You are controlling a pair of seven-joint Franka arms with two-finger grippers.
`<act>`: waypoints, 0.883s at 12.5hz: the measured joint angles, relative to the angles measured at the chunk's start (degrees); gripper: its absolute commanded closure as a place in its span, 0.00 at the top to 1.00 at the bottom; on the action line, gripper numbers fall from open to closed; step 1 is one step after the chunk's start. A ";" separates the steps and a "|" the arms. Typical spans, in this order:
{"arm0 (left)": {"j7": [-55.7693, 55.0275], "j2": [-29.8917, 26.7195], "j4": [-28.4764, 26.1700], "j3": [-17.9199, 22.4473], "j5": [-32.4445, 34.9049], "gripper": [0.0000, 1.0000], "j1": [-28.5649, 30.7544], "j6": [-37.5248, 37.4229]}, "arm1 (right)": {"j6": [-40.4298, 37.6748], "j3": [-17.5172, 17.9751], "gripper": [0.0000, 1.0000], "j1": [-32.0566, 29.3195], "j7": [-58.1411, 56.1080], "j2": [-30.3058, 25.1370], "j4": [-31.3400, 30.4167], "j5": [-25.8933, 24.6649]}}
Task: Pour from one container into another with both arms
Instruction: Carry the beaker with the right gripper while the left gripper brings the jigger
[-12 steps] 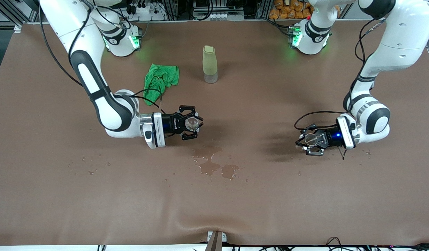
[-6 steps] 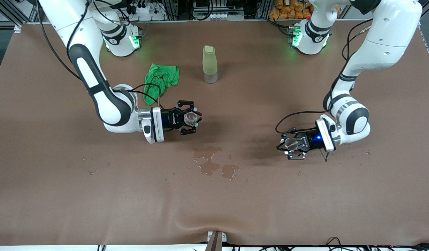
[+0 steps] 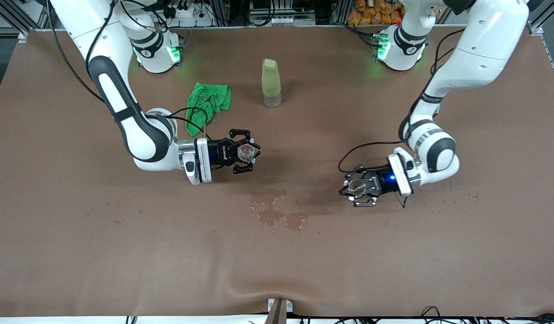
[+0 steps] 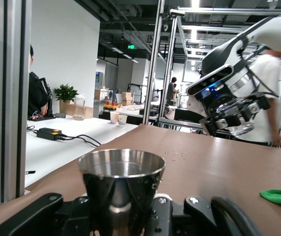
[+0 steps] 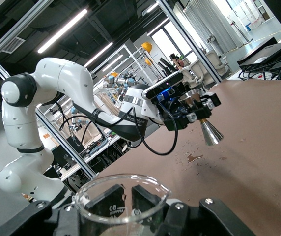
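Polished metal cup [image 4: 121, 183], clear glass beaker [image 5: 122, 199], matt brown table cover [image 3: 394, 261], green cloth [image 3: 206, 104]

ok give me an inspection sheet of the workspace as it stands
surface: brown table mat, wet puddle mid-table, droplets scattered
job's things: metal cup in left gripper; clear glass beaker in right gripper; both off the table
clutter: green cloth; tall pale bottle upright beside it
grippers: both shut on their vessels, apart, either side of the puddle
cables: black cables loop along both arms
surroundings: metal frames, benches, people seen from the wrist views
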 measured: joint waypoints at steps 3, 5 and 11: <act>0.36 0.07 0.15 -0.04 -5.15 0.00 -4.03 3.20 | 1.73 0.54 0.00 0.94 1.92 -1.24 -0.12 2.89; 1.06 0.38 0.55 -0.03 -8.39 0.00 -6.20 4.80 | 3.92 0.59 0.00 3.03 3.11 -1.90 -0.18 5.34; 1.28 3.86 6.84 -0.03 -14.58 0.00 -13.14 10.74 | 12.56 0.95 0.00 8.06 10.28 -5.17 0.56 10.38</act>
